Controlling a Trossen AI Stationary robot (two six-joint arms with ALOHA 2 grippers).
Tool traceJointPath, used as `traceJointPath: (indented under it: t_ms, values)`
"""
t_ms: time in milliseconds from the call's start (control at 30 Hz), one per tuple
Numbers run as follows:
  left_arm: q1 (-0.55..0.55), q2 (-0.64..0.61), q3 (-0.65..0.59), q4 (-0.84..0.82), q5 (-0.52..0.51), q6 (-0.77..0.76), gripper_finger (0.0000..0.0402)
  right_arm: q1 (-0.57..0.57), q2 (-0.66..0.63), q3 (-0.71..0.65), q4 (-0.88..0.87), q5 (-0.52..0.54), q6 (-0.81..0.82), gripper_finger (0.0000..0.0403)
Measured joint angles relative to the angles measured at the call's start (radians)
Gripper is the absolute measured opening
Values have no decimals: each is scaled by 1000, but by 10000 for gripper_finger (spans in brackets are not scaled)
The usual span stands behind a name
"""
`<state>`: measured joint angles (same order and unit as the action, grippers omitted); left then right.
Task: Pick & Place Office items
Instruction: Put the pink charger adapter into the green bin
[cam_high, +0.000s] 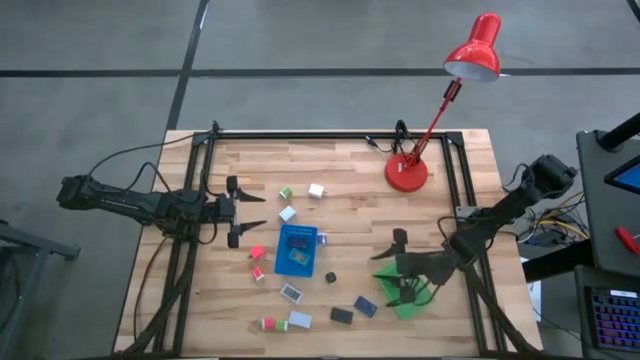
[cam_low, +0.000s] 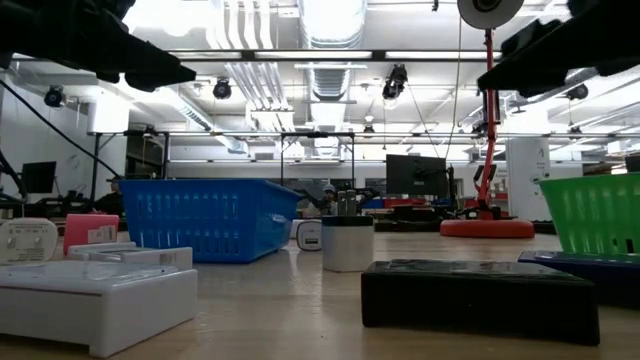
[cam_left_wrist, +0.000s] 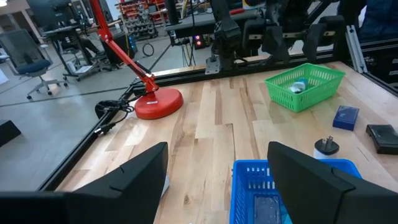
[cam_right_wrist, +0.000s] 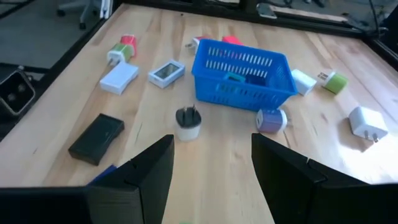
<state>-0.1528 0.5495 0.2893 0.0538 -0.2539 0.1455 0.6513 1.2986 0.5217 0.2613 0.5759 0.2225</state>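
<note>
Here there are two baskets on the wooden table (cam_high: 340, 215): one blue tray (cam_high: 297, 249) in the middle and one green tray (cam_high: 405, 300) on the right side. Two arms are at work, and one red lamp (cam_high: 408, 172) stands at the back. The left gripper (cam_high: 250, 211) hangs just left of the blue tray with its two fingers (cam_left_wrist: 134, 177) spread apart and nothing between them. The right gripper (cam_high: 400, 285) hangs over the green tray, its fingers (cam_right_wrist: 146, 168) parted too, and they hold nothing. The office items lie loose around the blue tray: from above I count about thirteen, such as a white cube (cam_high: 316, 190), a green block (cam_high: 285, 192), a red block (cam_high: 257, 252), a black box (cam_high: 342, 316), a navy box (cam_high: 365, 306) and a white flat box (cam_high: 299, 320). Some are too small to name. The right arm covers much of the green tray from above, but the left wrist view shows something pale lying inside it (cam_left_wrist: 297, 87). The right wrist view shows a small round white plug (cam_right_wrist: 188, 123) and a purple plug (cam_right_wrist: 272, 119) beside the blue tray, plus things inside that tray. The low view shows the trays from the side, and a black box (cam_low: 478, 298) up close, with both grippers cut off at the top
</note>
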Motion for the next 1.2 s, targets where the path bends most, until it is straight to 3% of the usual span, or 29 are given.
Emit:
traceJointPath:
  t_ms: [300, 600, 1200]
  values:
    - [0, 2, 0, 2, 3, -1, 280, -58, 212, 29, 211, -42, -125, 210]
    - [-1, 6, 0, 1, 29, -30, 280, -111, 409, 45, 581, -54, -336, 210]
    - [-1, 51, 13, -104, 103, -151, 280, -121, 383, 35, 626, -87, -368, 210]
